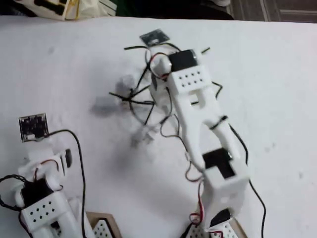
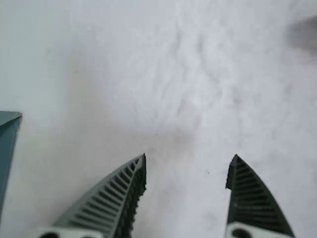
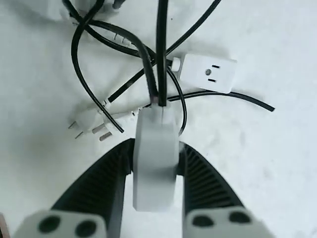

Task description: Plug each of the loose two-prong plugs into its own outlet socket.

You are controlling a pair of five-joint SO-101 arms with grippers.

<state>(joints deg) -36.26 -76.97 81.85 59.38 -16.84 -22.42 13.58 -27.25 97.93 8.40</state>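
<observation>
My right hand [image 3: 155,147] is clamped on a white corded block [image 3: 154,173] in the tangle of black cords [image 3: 161,44]. Just beyond it lie a white outlet socket [image 3: 208,73], face up, and a loose plug [image 3: 91,123], apart from each other. My left hand [image 2: 188,161] gapes wide over bare bench [image 2: 148,74]

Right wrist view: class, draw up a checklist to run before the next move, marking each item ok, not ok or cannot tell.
1. Right gripper shut on white block: ok.
2. Block's prong end visible: cannot tell.
3. Outlet socket face up, slots uncovered: ok.
4. Black cables untangled: not ok, they cross near the socket.
5. Left gripper open, holding nothing: ok.
</observation>
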